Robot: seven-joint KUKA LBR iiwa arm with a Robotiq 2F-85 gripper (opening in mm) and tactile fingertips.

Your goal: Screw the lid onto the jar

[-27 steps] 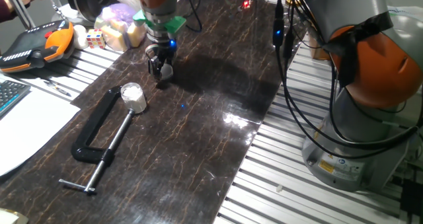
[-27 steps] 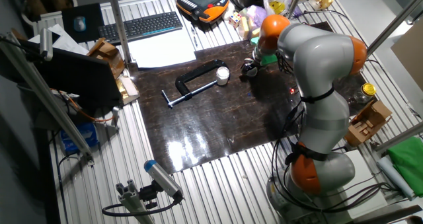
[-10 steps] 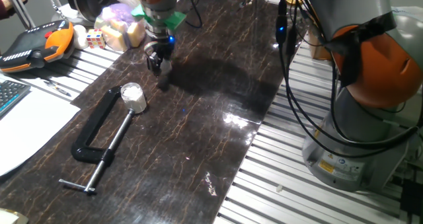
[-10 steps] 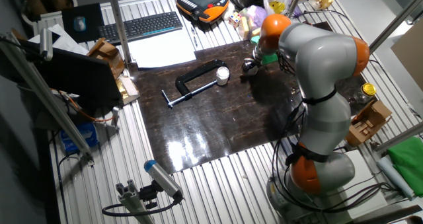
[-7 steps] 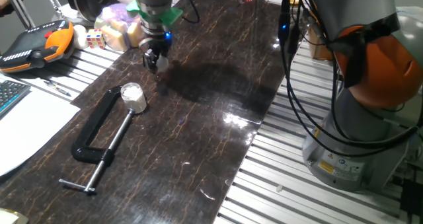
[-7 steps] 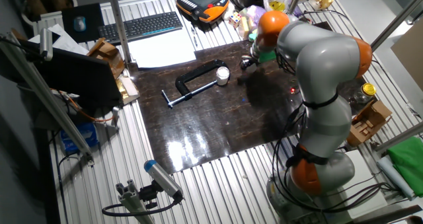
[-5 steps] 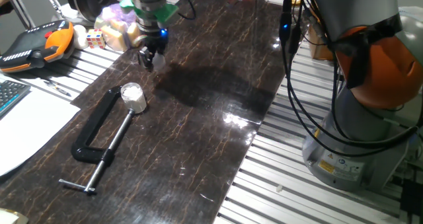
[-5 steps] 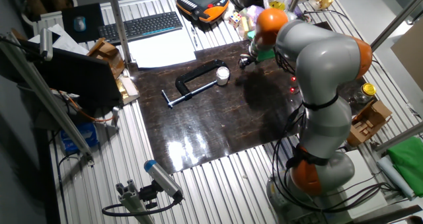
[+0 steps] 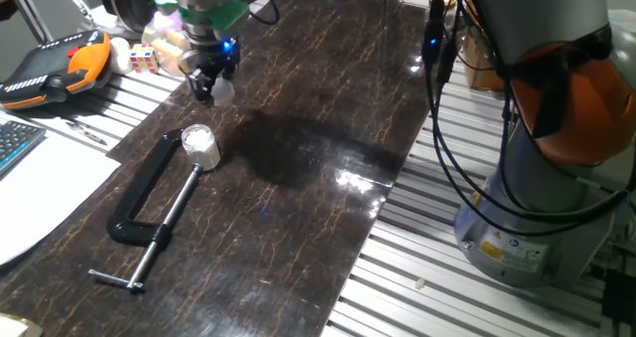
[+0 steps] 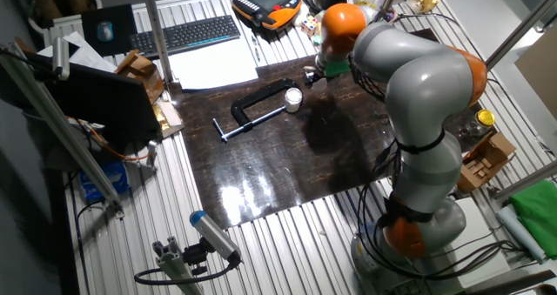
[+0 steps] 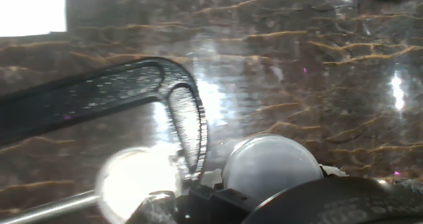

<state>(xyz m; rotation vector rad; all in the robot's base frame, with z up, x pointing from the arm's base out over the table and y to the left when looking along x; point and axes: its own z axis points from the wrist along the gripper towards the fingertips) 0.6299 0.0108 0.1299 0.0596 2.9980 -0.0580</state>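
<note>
My gripper [image 9: 207, 86] is shut on the lid [image 9: 221, 90], a small round whitish-grey cap, and holds it above the dark tabletop. The jar [image 9: 201, 145], a short translucent whitish cylinder, stands open-topped inside the mouth of the black C-clamp [image 9: 149, 203], in front of and to the left of the gripper and apart from it. In the other fixed view the gripper [image 10: 311, 76] is up and right of the jar [image 10: 293, 97]. In the hand view the lid [image 11: 271, 161] sits between the fingers [image 11: 198, 199], with the jar [image 11: 135, 178] glaring white to its left, beyond the clamp's curved frame [image 11: 132, 92].
The dark marbled board [image 9: 318, 128] covers the slatted metal table. An orange and black pendant [image 9: 50, 69], a Rubik's cube and bagged items [image 9: 179, 39] lie behind the gripper. White paper [image 9: 35, 188] and a keyboard [image 10: 187, 36] lie to the left. Cables hang at the right [image 9: 437, 98].
The gripper has lifted off the board with the lid in it and moved left towards the jar and clamp. The jar and the clamp have not moved.
</note>
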